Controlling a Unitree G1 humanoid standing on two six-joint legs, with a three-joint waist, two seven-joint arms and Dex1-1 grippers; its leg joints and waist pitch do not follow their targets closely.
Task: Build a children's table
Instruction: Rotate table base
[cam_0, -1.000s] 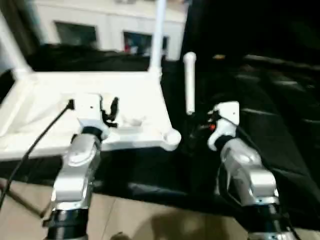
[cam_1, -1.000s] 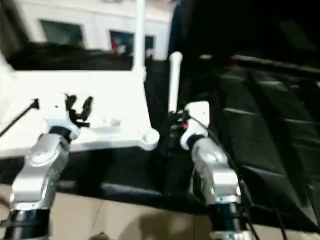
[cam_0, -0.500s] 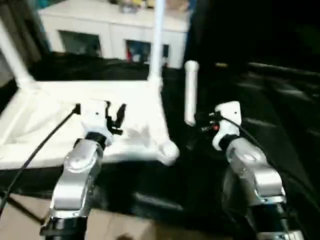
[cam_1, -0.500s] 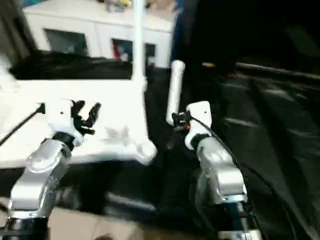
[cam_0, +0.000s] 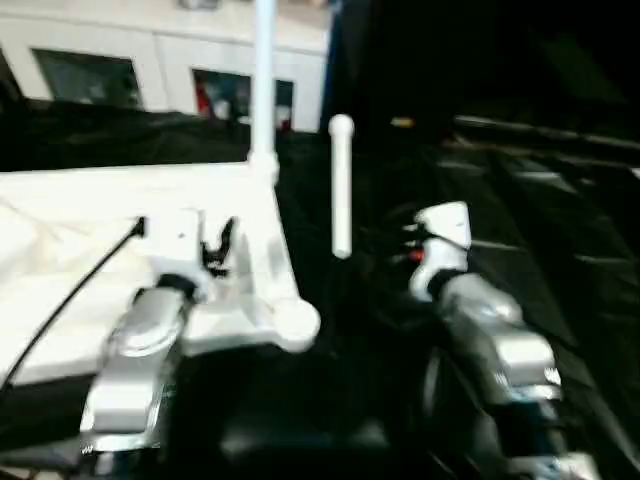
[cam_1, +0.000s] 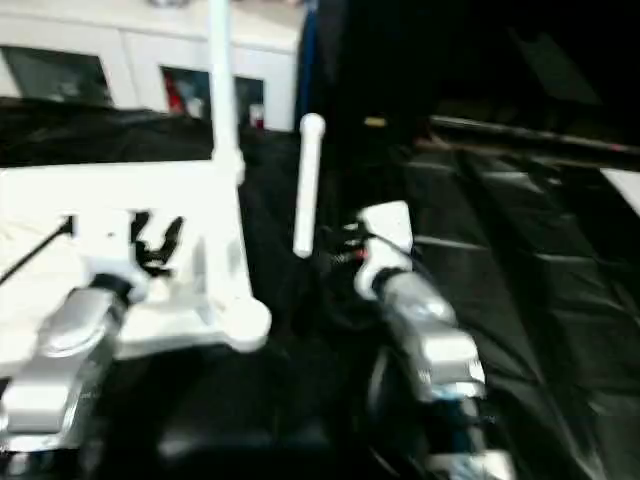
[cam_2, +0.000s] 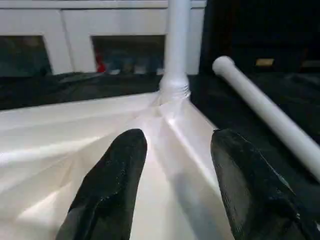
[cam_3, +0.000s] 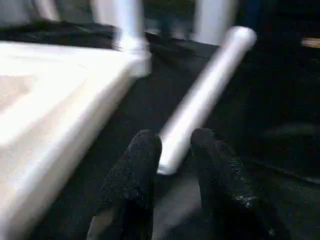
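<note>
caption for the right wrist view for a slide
Right tool points at the end of a loose white leg beside the upturned tabletop.

Head cameras look down over both forearms at the tabletop (cam_0: 120, 200); wrist cameras sit close, sharing its far corner.

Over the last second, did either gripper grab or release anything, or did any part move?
No grab or release. The right gripper stays closed and empty near the loose leg, upright beside the tabletop. The left gripper stays open above the tabletop. The mounted leg stays in its corner socket. The shift in framing looks like camera movement.
</note>
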